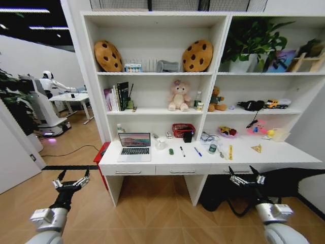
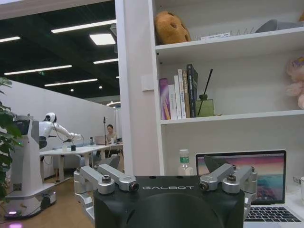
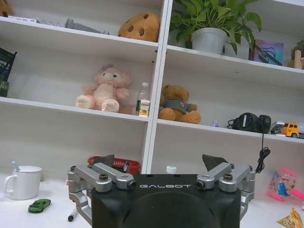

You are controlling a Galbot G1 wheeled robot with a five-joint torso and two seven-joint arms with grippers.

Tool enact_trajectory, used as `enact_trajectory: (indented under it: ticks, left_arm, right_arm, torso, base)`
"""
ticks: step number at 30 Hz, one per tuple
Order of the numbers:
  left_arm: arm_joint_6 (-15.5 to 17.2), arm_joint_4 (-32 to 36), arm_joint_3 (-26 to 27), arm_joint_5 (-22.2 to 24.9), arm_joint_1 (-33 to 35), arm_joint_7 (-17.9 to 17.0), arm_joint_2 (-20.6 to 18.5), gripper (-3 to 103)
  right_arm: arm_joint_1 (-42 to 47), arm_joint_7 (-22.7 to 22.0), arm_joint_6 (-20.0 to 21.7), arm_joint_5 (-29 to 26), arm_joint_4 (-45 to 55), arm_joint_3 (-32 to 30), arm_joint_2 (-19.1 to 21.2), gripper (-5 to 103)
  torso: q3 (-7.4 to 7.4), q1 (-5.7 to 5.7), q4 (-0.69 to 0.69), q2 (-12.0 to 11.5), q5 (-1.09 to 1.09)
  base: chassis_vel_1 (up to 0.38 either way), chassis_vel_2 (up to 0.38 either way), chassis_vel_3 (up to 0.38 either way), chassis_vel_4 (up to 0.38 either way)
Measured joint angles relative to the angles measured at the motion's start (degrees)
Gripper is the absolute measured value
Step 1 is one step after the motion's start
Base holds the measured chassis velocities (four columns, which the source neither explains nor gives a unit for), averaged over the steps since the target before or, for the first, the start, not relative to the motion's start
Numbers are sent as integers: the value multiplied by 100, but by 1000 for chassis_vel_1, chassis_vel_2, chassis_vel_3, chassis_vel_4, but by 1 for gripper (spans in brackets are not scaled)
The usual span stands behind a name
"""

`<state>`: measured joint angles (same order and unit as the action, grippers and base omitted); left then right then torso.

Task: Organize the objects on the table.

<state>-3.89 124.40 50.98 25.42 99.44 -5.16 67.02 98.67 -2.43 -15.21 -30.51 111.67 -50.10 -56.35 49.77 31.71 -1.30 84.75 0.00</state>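
The table (image 1: pixel 152 161) is a long white desk joined to tall white shelves, and both grippers hang above table height in front of it, over bare wood floor, w/ open room around each.

Left gripper (image 1: pixel 70 181) is above table height, in front and to the left of the table's left corner, fingers spread apart, holding nothing. Right gripper (image 1: pixel 247 177) is in front of and above the front edge near the table's right part, fingers also apart and empty; a dark cloth-like shape lies on the floor beside it.

On the table, the silver laptop (image 1: pixel 134 146) stands open near the left end, its base close to the front edge. Right of it, approx. at the table's middle, lie the tiny green toy (image 1: pixel 171 151), then the black pen (image 1: pixel 182 151), then the blue pen (image 1: pixel 197 151), each apart from the next, all some way back from the front edge. Behind them, near the shelf wall, stand a white mug (image 1: pixel 160 144) and a red basket (image 1: pixel 182 130). More small clutter sits toward the table's right end. The strip along the front edge is bare between laptop and right end.

In the right wrist view the green toy (image 3: pixel 39 205) lies beside the mug (image 3: pixel 23 182).
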Motion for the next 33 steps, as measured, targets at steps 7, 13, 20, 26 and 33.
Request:
enact_trajectory:
  ticks: [7, 13, 20, 26, 33]
  left_arm:
    - [-4, 0, 3, -2, 12, 3, -1, 99]
    - [-4, -6, 3, -10, 20, 2, 28, 99]
    - [-4, -7, 22, 8, 39, -2, 28, 99]
    - [-4, -6, 7, 19, 15, -7, 43, 99]
    - [-24, -29, 2, 16, 48, 1, 89, 99]
  right_arm:
    - [18, -46, 37, 46, -15, 7, -25, 100]
    - [38, -62, 54, 84, -14, 37, -53, 100]
    - [31, -103, 90, 105, -20, 41, -58, 100]
    - [85, -87, 92, 104, 6, 42, -59, 100]
    - [118, -62, 93, 106, 32, 37, -73, 100]
  torso:
    - [0, 0, 0, 0, 0]
    - [0, 0, 0, 0, 0]
    - [0, 0, 0, 0, 0]
    - [0, 0, 0, 0, 0]
    - [0, 0, 0, 0, 0]
  base:
    - [0, 0, 0, 0]
    - [0, 0, 0, 0]
    - [0, 0, 0, 0]
    - [0, 0, 0, 0]
    - [0, 0, 0, 0]
